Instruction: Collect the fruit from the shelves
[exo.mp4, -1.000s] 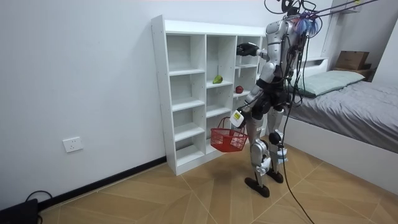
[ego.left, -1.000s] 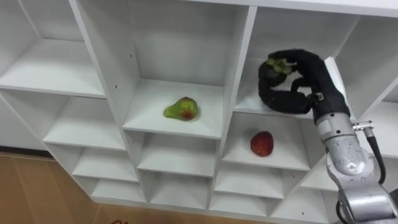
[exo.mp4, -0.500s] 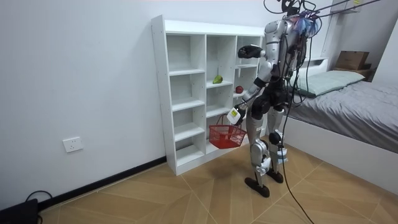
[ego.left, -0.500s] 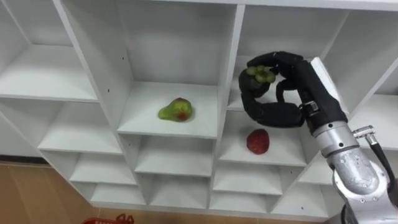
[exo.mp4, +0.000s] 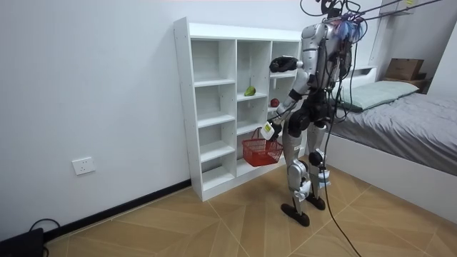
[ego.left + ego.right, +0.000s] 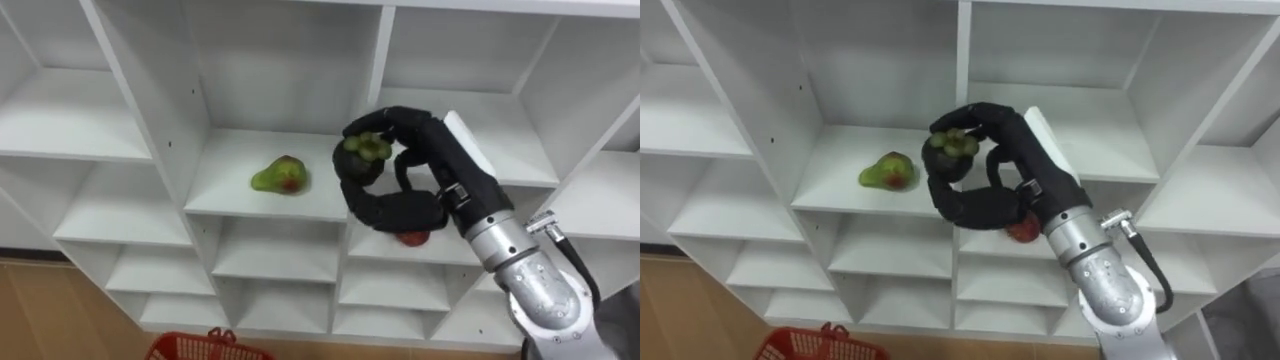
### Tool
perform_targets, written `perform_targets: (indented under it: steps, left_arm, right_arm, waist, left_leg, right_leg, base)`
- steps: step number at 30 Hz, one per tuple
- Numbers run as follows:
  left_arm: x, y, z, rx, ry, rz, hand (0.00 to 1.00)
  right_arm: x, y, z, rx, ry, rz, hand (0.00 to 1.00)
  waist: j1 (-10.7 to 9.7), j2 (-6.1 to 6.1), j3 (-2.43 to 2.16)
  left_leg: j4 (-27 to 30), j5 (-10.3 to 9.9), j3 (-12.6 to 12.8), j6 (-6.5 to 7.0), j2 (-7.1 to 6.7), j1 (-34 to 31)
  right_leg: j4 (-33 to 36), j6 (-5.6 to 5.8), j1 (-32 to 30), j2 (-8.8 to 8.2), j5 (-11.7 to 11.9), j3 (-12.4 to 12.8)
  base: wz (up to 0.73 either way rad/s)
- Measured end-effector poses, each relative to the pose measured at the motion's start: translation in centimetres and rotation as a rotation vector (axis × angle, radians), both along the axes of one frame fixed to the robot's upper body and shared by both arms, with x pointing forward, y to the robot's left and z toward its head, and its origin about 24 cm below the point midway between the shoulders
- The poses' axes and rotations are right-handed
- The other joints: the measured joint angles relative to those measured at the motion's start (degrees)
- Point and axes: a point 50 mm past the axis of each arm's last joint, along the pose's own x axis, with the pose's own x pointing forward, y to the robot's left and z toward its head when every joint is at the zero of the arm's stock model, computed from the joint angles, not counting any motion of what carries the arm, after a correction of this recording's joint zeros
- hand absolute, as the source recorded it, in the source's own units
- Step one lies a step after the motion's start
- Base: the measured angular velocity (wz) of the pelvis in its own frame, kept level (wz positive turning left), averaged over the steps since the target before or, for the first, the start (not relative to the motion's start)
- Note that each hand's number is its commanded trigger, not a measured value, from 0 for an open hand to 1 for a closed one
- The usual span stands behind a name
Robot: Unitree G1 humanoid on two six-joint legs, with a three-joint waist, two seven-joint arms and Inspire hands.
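Plain white wall, herringbone wood floor, white closet, bed with grey cover, wall socket

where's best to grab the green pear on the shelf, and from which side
Grip the pear round its thick body, coming straight in from the shelf's open front and wrapping over its top. It lies on its side between side walls, so the front is probably the freest approach.
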Motion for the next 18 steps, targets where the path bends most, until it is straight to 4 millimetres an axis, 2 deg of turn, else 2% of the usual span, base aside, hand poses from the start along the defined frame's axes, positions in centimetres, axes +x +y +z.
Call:
perform_targets:
  steps: [1,4,9,13,16,18]
  left_arm:
    - [0.1,-0.1,0.0,0.0,-0.001,-0.009,1.0]
    - [0.4,-0.5,0.0,-0.006,-0.011,-0.031,1.0]
    - [0.9,-1.0,0.1,-0.012,-0.027,-0.058,1.0]
    - [1.7,-1.2,0.4,-0.014,-0.054,-0.072,1.0]
    - [2.6,-1.2,0.6,-0.012,-0.077,-0.081,1.0]
    - [3.2,-1.3,0.8,-0.012,-0.094,-0.088,1.0]
  right_arm:
    - [-0.1,0.2,-0.1,-0.004,0.005,0.015,1.0]
    - [-0.2,0.7,-0.2,-0.003,0.017,0.048,1.0]
    - [-0.3,1.2,-0.5,0.001,0.039,0.081,1.0]
    - [-0.3,1.5,-1.7,0.011,0.093,0.09,1.0]
    - [-0.5,1.9,-2.3,0.004,0.122,0.106,1.0]
    - [-0.6,2.0,-2.7,0.0,0.142,0.106,1.0]
  waist:
    - [0.02,0.2,0.09]
    - [0.03,0.09,-0.07]
    - [0.19,0.29,0.08]
    - [0.34,0.0,0.24]
    - [0.43,-0.45,0.56]
    - [0.71,-0.96,0.37]
  left_leg:
    - [0.02,0.0,0.0,0.0,0.0,-0.14]
    - [0.27,0.01,-0.01,0.0,0.0,-1.04]
    - [0.4,0.08,0.03,0.09,-0.04,-1.46]
    - [0.69,0.08,-0.23,0.09,-0.03,-1.5]
    - [1.07,0.08,-0.77,0.09,0.02,-1.8]
    - [1.34,0.08,-0.97,0.09,0.02,-2.89]
  right_leg:
    - [0.02,0.0,-0.15,-0.02,0.0,-0.02]
    - [0.51,0.0,-1.13,-0.1,0.0,-0.07]
    - [0.88,0.0,-1.72,-0.19,0.0,0.02]
    - [0.89,0.0,-1.76,-0.28,0.0,-0.03]
    - [0.89,0.0,-1.93,-0.38,0.0,-0.59]
    - [1.05,-0.02,-2.59,-0.39,0.0,-0.87]
  base:
    - [0.0]
    - [0.0]
    - [0.0]
    - [0.0]
    - [0.05]
    - [0.08]
